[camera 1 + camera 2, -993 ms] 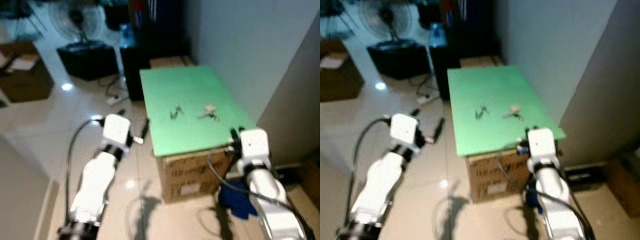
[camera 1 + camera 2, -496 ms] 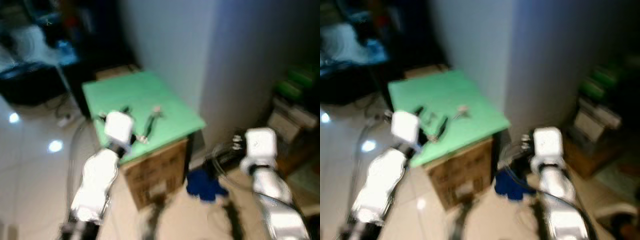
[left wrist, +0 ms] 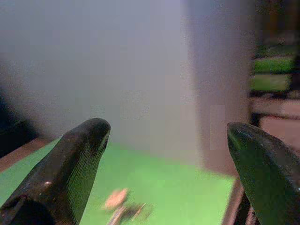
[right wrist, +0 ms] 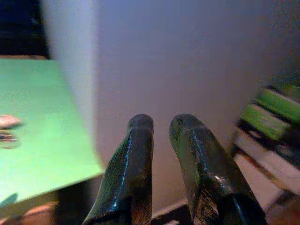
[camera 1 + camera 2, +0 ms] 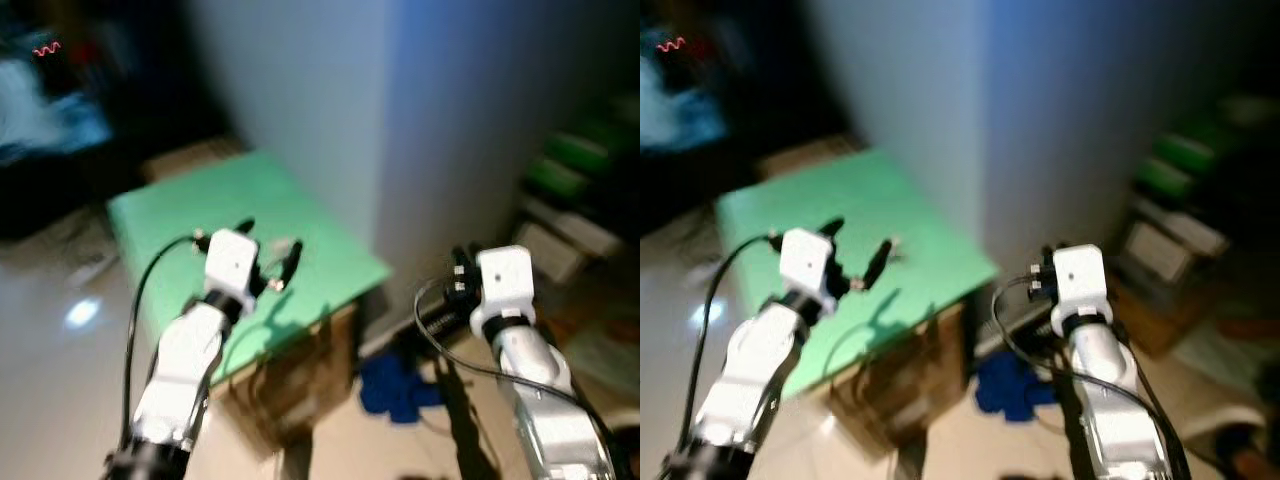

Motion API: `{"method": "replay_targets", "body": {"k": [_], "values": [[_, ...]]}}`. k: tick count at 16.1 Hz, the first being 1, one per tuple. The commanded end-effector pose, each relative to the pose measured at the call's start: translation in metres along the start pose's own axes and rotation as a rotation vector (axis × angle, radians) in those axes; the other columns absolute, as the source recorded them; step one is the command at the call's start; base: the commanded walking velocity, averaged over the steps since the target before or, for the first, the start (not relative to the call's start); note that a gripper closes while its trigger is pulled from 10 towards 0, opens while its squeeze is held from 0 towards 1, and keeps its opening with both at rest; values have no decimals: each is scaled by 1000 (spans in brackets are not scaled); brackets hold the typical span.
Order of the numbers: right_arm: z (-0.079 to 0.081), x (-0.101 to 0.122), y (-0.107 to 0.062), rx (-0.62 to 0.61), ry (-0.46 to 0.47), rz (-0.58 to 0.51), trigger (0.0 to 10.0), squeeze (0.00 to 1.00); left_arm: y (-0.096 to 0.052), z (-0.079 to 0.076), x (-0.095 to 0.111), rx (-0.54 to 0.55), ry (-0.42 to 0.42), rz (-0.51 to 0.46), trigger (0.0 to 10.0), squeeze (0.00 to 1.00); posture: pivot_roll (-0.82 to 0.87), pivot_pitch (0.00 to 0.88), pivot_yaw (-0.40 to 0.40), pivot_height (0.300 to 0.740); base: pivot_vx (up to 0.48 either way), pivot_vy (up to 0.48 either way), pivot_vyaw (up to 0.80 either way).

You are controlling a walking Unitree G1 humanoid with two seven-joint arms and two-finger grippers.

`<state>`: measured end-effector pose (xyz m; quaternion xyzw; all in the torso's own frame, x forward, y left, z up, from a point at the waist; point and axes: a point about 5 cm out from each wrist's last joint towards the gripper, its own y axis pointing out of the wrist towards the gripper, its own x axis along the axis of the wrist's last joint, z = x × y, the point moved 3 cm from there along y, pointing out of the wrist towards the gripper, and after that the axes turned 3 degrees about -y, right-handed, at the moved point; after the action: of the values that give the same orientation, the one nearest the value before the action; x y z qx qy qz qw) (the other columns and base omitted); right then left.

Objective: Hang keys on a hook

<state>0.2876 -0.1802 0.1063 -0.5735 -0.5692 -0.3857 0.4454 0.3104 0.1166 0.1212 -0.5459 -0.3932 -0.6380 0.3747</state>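
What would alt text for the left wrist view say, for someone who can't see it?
Two black fingers of the left gripper, spread wide apart, frame a blurred green tabletop with a small set of keys lying on it. A pale wall rises behind.

Pale wall (image 5: 300, 90), glossy floor (image 5: 60, 340)

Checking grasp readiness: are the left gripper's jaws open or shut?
Open. The left gripper shows its two black jaws far apart, with the green table between them.

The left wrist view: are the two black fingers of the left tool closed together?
No, the left tool is open: its two black fingers stand wide apart, with the green board visible between them.
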Motion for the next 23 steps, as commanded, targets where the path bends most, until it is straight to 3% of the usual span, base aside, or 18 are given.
{"method": "replay_targets", "body": {"k": [1,7,11,14,17,18,19,20,23], "values": [[6,4,3,34,-6,-4,10000,0,-3,6,0,15,16,10,10000,0,-92,0,76,740,398,0,800],[15,6,-1,105,-25,-15,10000,0,-4,1,-2,10,11,19,10000,0,-101,0,73,740,398,0,800],[26,-5,-5,166,19,26,10000,0,-8,4,-4,6,22,35,10000,0,-89,0,74,740,355,0,0],[32,-12,-9,224,89,42,10000,0,-14,6,-9,-13,34,68,10000,0,-76,0,81,740,0,0,0],[37,-23,-14,259,96,93,10000,0,-23,4,-12,-58,33,95,10000,0,-62,0,86,740,0,0,0],[38,-27,-15,251,107,114,10000,192,-26,4,-13,-69,31,105,10000,0,-58,0,86,740,0,0,0],[36,-31,-15,235,111,135,10000,745,-28,4,-14,-79,33,115,10000,0,-57,4,84,740,0,0,0],[35,-35,-14,216,121,154,10000,1000,-30,4,-15,-86,35,119,10000,0,-54,9,85,740,0,0,0],[32,-44,-8,203,153,192,10000,1000,-32,1,-13,-122,44,131,10000,0,-48,23,95,740,0,0,0]]}}
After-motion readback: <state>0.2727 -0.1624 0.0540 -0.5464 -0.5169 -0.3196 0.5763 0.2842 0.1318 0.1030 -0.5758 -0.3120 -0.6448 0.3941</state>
